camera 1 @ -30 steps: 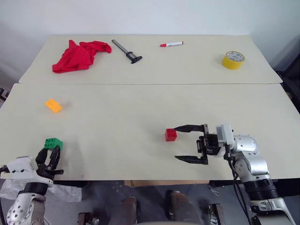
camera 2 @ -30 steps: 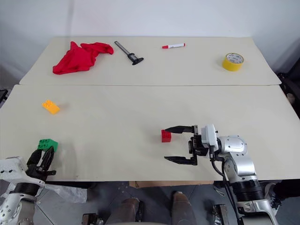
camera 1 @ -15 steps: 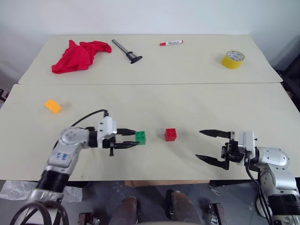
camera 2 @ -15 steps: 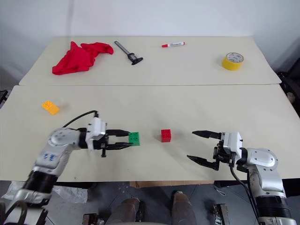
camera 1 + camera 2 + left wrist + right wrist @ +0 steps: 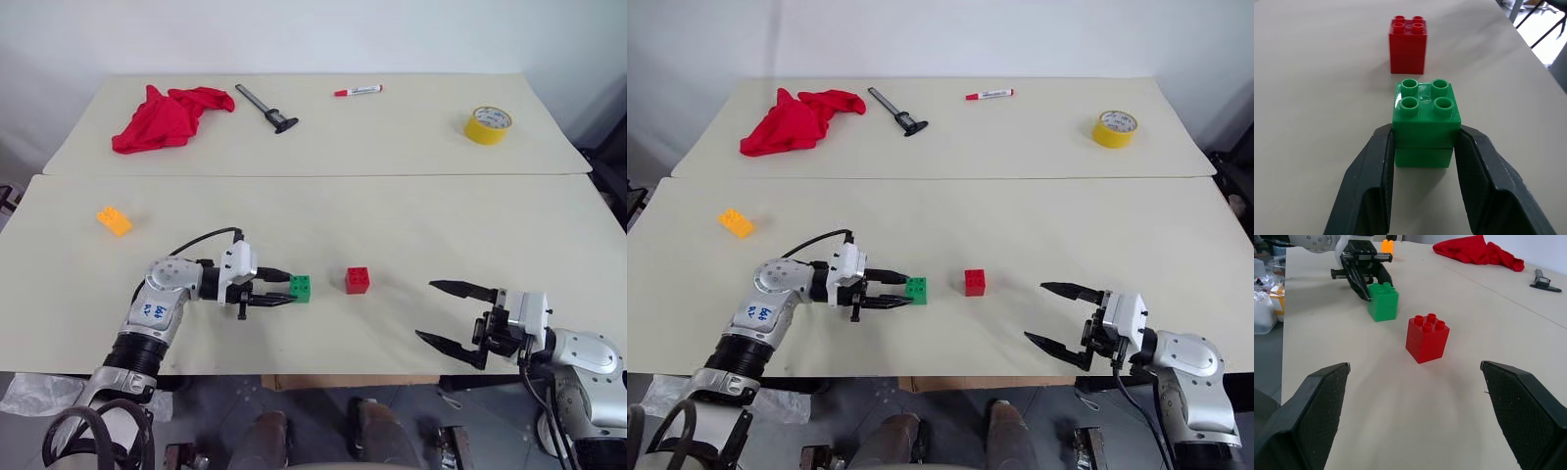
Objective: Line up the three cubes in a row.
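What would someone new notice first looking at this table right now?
Likely the left tool, shut on the green cube mid-table, just left of the red cube with a gap between them. The right tool gapes open near the front edge, holding nothing. The orange brick sits apart, far left.

Both arms are silver-grey metal with rounded joint housings, each ending in a white block at the wrist that carries an end effector of two black, tapered fingers. The left end effector (image 5: 284, 291) has a thin black cable looping over its wrist, and small blue markings sit on the silver forearm shell behind it. The right end effector (image 5: 453, 315) has broad fingers with finely textured inner faces.
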